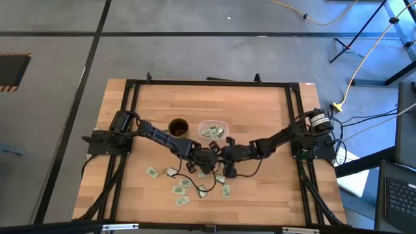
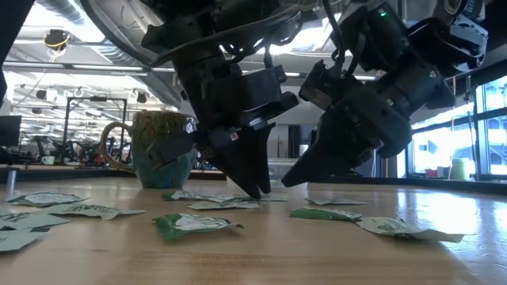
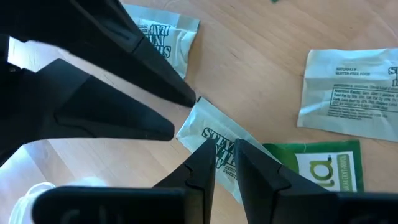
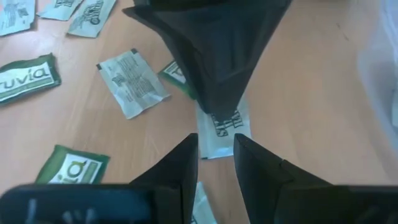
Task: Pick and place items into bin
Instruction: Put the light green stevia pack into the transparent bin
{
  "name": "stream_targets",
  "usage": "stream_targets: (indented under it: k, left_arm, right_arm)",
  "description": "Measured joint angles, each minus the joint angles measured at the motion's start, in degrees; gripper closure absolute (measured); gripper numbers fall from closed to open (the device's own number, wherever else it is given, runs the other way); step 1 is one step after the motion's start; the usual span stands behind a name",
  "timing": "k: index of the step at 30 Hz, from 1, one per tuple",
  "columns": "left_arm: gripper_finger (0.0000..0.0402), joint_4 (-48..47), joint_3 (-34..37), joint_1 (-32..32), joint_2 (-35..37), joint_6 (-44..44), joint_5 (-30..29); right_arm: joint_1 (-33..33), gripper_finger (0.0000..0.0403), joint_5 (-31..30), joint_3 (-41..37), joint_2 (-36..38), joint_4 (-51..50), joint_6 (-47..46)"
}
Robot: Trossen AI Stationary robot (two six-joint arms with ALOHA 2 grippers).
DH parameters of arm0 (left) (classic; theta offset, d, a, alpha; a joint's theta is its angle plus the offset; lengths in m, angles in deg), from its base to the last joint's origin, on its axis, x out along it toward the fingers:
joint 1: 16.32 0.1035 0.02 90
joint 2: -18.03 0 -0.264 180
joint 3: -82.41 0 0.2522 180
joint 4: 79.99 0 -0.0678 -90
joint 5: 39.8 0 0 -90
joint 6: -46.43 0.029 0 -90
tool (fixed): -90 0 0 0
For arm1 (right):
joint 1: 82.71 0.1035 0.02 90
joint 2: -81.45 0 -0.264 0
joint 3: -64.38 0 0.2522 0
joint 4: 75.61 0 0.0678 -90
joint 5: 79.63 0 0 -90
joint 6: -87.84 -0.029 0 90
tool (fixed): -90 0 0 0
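Between the two hands, at mid-bench, one white stevia packet point(image 4: 222, 134) is held at one end. Left hand point(image 3: 225, 155) fingers slightly parted, tips straddling the packet's near edge; clamped. Right hand point(image 4: 216, 149) likewise narrowly spread over the same packet. Judgement: the left grips the packet while the right hovers over it. Beyond the hands sits the clear bin point(image 1: 213, 130), already holding packets; brown mug point(image 1: 178, 126) just beside it. Other packets point(image 1: 179, 190) scattered nearer.
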Motion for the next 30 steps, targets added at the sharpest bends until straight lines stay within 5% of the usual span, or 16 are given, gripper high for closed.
stream_targets:
  k: [19, 30]
  left_arm:
    - [0.0343, 2.6, 1.5, 0.0, 0.2, -0.3, -0.7]
    - [0.0343, 2.4, 1.6, 0.8, 0.2, -0.3, -0.5]
  right_arm:
    - [-1.1, 0.0299, 0.0, 0.0, -2.1, 0.1, -0.1]
    - [-1.3, 0.0346, -0.7, 0.1, -3.5, 0.4, -0.1]
